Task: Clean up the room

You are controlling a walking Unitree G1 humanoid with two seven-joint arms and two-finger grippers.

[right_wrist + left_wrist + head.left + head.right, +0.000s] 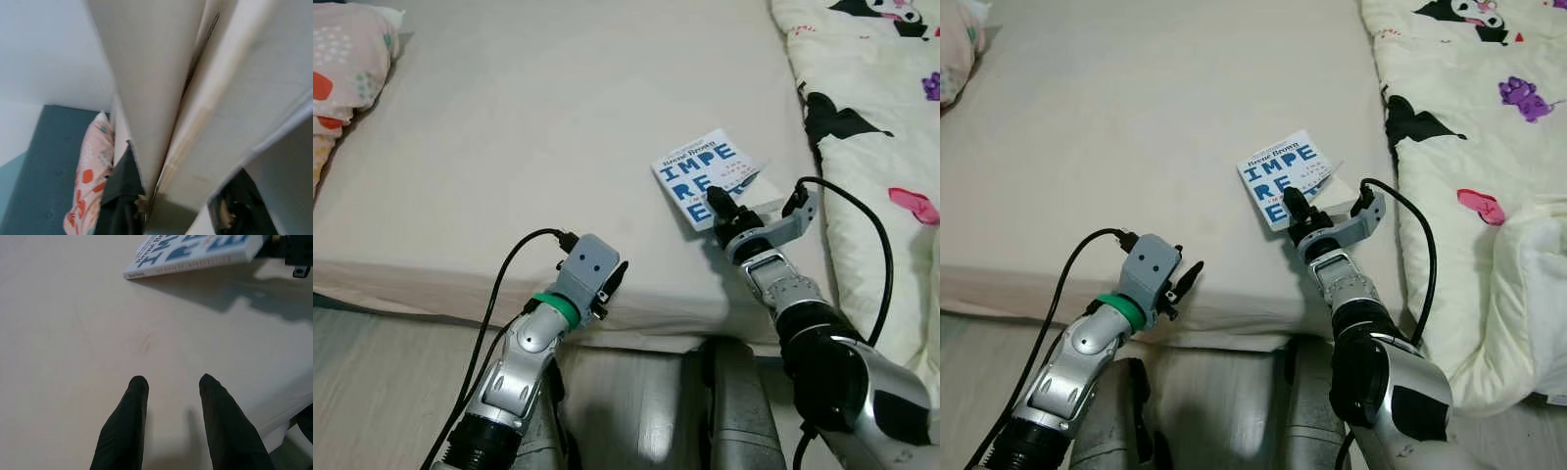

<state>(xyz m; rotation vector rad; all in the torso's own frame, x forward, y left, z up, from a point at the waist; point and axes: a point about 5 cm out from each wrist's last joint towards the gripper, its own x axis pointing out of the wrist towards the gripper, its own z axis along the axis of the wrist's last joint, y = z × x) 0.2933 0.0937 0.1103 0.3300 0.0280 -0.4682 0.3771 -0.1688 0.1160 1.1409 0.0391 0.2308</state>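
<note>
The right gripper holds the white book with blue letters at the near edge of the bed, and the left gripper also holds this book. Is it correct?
Not entirely. The left eye view shows the right gripper shut on the book near the bed edge, but the left gripper holds nothing. In the left wrist view its fingers are open above the bare sheet, apart from the book.

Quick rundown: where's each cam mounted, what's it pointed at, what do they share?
Left and right eye: head, looking down at the bed; both arms show, right gripper at the book, left gripper near the bed edge.
Left wrist: along its fingers over the sheet toward the book.
Right wrist: close on the book's pages, pillow beyond.
Shared: the book.
</note>
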